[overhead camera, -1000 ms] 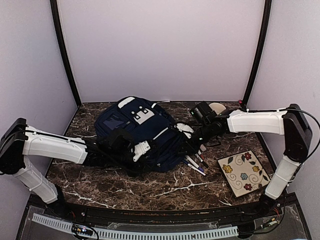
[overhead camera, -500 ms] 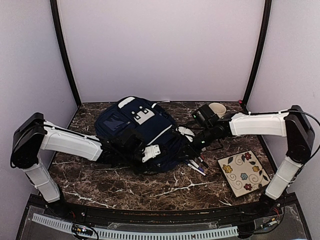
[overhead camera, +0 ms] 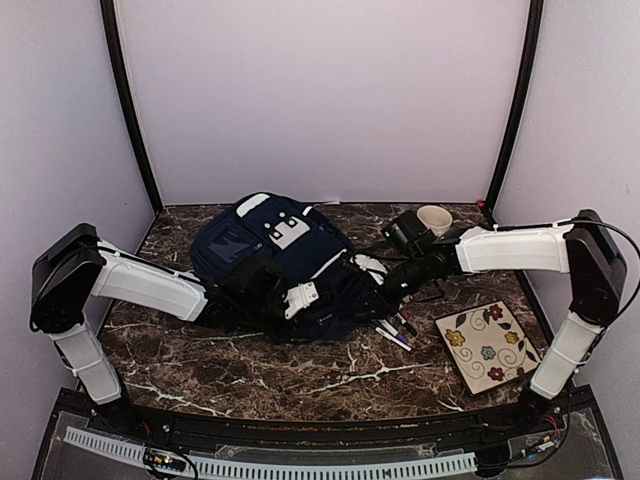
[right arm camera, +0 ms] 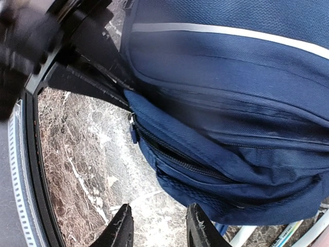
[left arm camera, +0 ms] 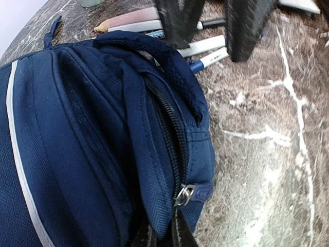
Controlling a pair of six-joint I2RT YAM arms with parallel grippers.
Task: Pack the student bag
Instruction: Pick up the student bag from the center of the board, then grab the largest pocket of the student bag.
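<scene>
Now at the zip pull [left arm camera: 185, 194]: looks like the step of opening a pocket so things can go in, but that is only a guess.
Student bag [overhead camera: 280, 265]: lies flat on the dark marble table [overhead camera: 300, 385], a bit left of the middle of the top view, front side up.
Left gripper [left arm camera: 164, 232]: pinched almost closed on the bag's blue cloth, right under the zip pull, at the bottom edge of the left wrist view.
Right gripper [right arm camera: 160, 226]: partly open and holding nothing. Hangs over bare marble at the bottom of the right wrist view, just beside the bag's edge, not touching it.
Pens [overhead camera: 390, 328]: lie in a small bunch on the table by the bag's right side, near the right gripper.
How to do it well: hold the cloth tight on the left so the bag cannot slide. Bring the right gripper to the zip pull, close on the pull alone, then tug slowly along the zip line, not upward.
Bag and grippers: bag in between the two, with the left one touching it and the right one near but apart.
</scene>
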